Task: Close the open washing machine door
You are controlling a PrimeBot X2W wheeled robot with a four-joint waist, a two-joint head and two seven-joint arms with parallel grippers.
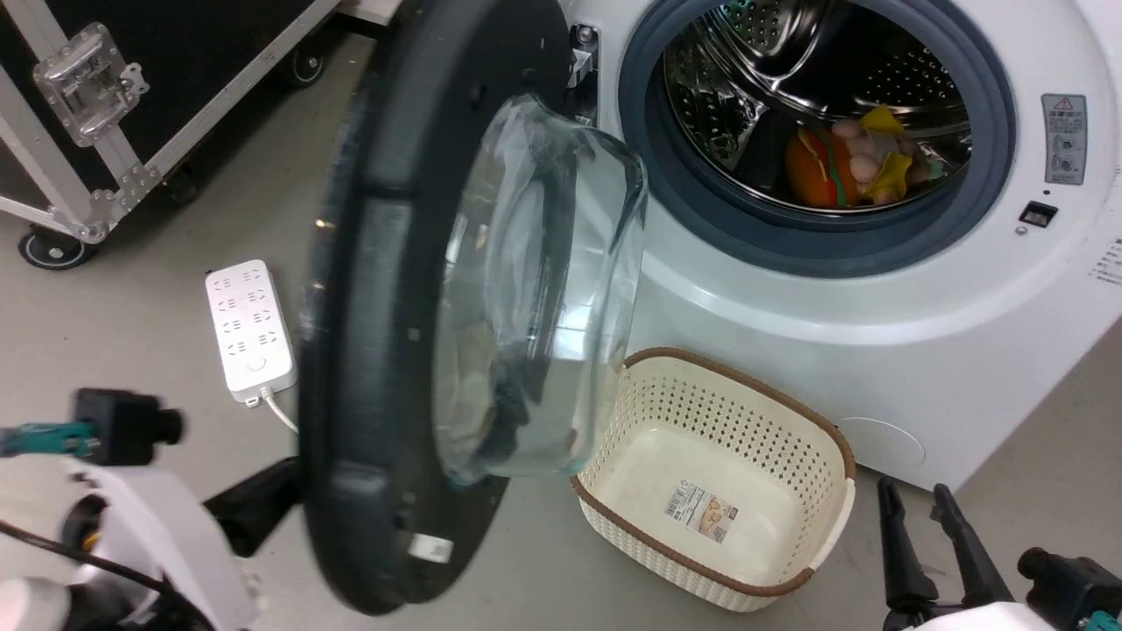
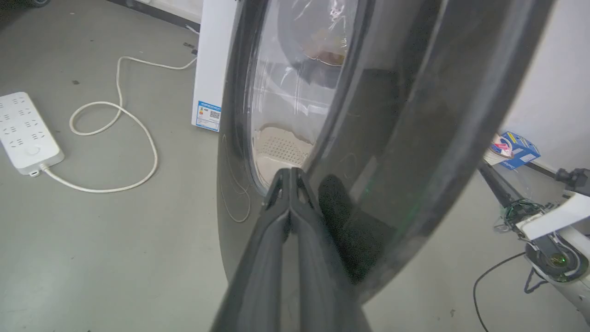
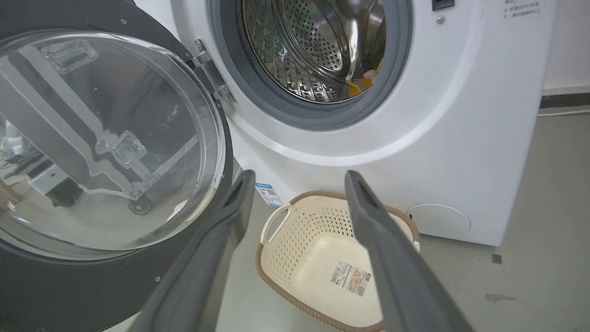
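Observation:
The washing machine door [image 1: 386,333] stands swung wide open, its black rim edge-on and its glass bowl bulging toward the washing machine [image 1: 877,324]. My left gripper [image 2: 290,172] is shut, with its tips pressed against the door's glossy outer face [image 2: 392,138] beside the window. In the head view it [image 1: 276,495] reaches in behind the door's lower left rim. My right gripper [image 3: 299,184] hangs open in front of the machine [image 3: 461,138], holding nothing, and also appears low at the right in the head view [image 1: 929,526]. The door's inner side [image 3: 106,138] is to its left.
A cream basket with a brown rim [image 1: 824,438] sits on the floor below the drum opening [image 1: 815,131], which holds colourful toys. A white power strip [image 1: 250,329] and its cable lie on the floor left of the door. A black wheeled case [image 1: 88,88] stands far left.

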